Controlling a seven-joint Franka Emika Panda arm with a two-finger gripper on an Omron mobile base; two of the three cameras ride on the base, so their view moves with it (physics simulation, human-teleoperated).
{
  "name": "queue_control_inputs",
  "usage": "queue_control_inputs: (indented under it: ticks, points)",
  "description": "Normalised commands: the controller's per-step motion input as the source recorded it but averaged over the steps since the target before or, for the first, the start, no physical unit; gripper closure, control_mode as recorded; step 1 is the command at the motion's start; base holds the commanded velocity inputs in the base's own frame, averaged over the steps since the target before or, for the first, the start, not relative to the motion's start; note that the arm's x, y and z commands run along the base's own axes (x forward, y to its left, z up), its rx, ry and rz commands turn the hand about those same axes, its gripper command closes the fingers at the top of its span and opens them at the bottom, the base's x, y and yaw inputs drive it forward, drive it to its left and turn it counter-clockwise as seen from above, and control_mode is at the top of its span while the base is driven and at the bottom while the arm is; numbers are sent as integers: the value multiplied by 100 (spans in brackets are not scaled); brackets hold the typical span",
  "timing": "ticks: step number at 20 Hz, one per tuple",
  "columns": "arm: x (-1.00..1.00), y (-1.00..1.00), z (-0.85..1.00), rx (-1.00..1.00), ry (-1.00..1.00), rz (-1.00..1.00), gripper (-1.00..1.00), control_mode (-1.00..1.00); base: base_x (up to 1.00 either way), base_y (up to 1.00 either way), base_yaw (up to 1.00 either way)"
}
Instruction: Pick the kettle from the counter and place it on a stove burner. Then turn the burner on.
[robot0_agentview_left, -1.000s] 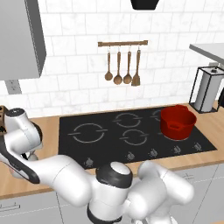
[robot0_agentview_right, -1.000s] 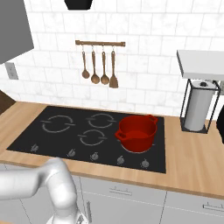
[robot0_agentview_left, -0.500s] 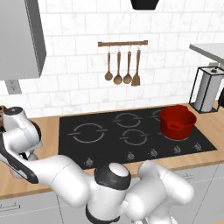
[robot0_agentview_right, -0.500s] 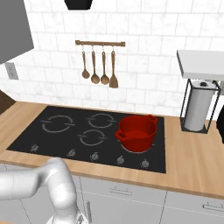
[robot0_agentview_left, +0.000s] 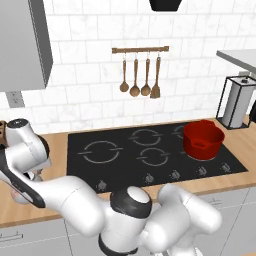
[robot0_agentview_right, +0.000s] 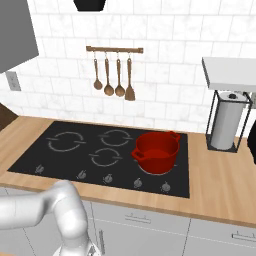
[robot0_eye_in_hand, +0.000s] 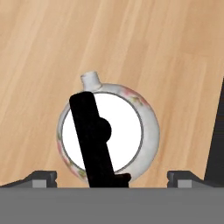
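Your counter (robot0_agentview_left: 55, 145) runs the full width under the tiled wall, with the black glass cooktop (robot0_agentview_left: 150, 157) set into its middle; the arm has swung over the counter's left end, beyond the cooktop's left edge. In the hand view the kettle (robot0_eye_in_hand: 109, 133) sits upright on bare wood right under the hand, its black arched handle (robot0_eye_in_hand: 94, 140) crossing the lid from top left to bottom centre and its spout pointing to the top of that view. The gripper (robot0_eye_in_hand: 111, 177) is spread wide and holds nothing, with a fingertip on either side of the kettle's near edge. Roll the hand so the jaws straddle that handle, centre on it, descend straight, then close. The stove burner (robot0_agentview_left: 102, 151), the wide ring at the cooktop's left, lies bare. The red pot (robot0_agentview_left: 202, 140) occupies the right side, so carry the kettle low and short.
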Motion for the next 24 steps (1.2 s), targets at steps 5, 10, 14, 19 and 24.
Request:
queue_control_inputs:
  ticks: [5,10,14,19,24]
  points:
    - [0,-2,4,0,0,-4,-100,-100,0,0,0]
    - [0,0,2,0,0,-2,100,-100,0,0,0]
    - [0,0,3,0,0,-3,100,-100,0,0,0]
    - [0,0,1,0,0,-1,100,-100,0,0,0]
    - [-3,4,0,0,1,0,100,-100,0,0,0]
